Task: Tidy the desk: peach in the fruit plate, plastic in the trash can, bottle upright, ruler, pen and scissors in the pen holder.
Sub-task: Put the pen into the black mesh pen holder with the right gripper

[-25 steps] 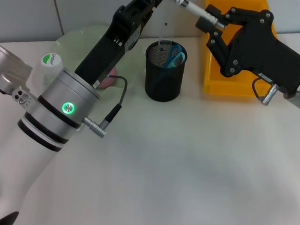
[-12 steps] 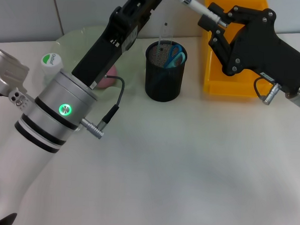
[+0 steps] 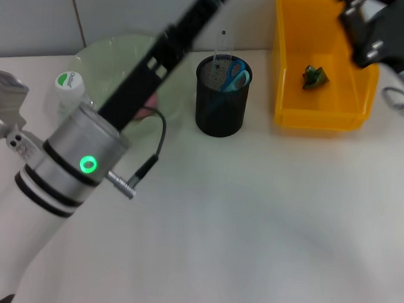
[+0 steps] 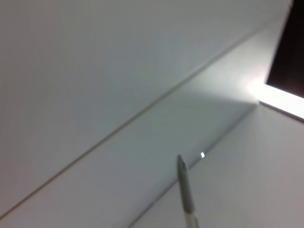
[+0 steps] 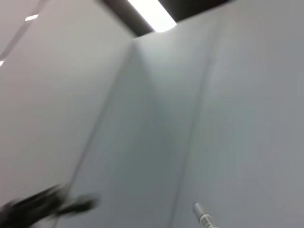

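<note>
Blue-handled scissors (image 3: 236, 74) stand upright in the black mesh pen holder (image 3: 221, 105); green plastic (image 3: 315, 76) lies in the yellow bin (image 3: 317, 119).

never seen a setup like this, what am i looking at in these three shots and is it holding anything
It is a two-armed robot tidying a desk. The big picture is from its head camera, looking down. The left arm reaches up and away, its gripper at the top edge of the picture; the right gripper's fingers are out of the picture, over the yellow bin, which holds a green scrap. On the desk stand a black pen holder with blue scissors, a green plate and a bottle. The other two pictures are wrist cameras, pointed at the wall and ceiling. Each shows a pen tip; the right gripper holds the pen.
</note>
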Available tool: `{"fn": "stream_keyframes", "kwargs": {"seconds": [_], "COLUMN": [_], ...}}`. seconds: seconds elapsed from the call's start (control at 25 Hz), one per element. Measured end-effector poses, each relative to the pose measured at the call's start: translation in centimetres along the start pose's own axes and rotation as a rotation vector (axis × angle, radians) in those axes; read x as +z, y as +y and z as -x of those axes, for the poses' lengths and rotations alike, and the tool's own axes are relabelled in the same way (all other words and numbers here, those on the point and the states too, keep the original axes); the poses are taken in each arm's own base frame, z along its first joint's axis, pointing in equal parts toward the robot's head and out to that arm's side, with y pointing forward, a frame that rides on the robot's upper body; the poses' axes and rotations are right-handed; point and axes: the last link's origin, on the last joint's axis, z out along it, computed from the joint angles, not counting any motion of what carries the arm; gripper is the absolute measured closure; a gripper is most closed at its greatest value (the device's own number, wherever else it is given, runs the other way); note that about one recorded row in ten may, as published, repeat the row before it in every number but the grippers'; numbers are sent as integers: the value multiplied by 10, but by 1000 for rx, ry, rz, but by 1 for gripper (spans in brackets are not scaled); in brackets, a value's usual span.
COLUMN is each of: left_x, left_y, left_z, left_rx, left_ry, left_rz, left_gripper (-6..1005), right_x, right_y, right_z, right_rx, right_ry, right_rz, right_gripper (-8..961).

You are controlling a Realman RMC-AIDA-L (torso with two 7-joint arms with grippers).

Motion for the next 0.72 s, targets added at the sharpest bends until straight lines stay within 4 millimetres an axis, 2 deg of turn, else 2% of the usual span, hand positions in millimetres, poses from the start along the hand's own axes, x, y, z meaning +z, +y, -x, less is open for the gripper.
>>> {"fn": "stream_keyframes", "kwargs": {"seconds": [0.04,0.12,0.2,0.24,0.32,0.44,0.48,0.52,0.68,0.72], "left_x": [-8,-10,-16,-22,-26,-40,-40,-42,-49,-53], "left_y": [3,4,8,10,11,12,12,11,5,-2], "left_z": [6,9,15,19,21,26,26,27,26,19], "left_rx": [140,181,269,346,390,511,511,532,579,618], "left_ry": [-69,-95,-161,-229,-268,-421,-421,-458,-552,-600], "left_rz": [48,70,128,183,214,312,312,323,331,312], "left_gripper": [218,170,123,123,123,123,123,123,123,123], "right_x": [-5,-8,-7,-6,-4,8,8,18,32,44], "right_y": [-13,-28,-34,-46,-51,-71,-71,-80,-88,-94], "right_z": [6,14,17,27,32,48,48,55,64,67], "right_rx": [79,151,184,247,292,435,435,479,508,518], "right_ry": [8,38,57,115,158,354,354,457,595,686], "right_rz": [-24,-19,-8,32,61,143,143,168,184,179], "right_gripper": [819,818,817,816,815,814,813,812,810,810]}}
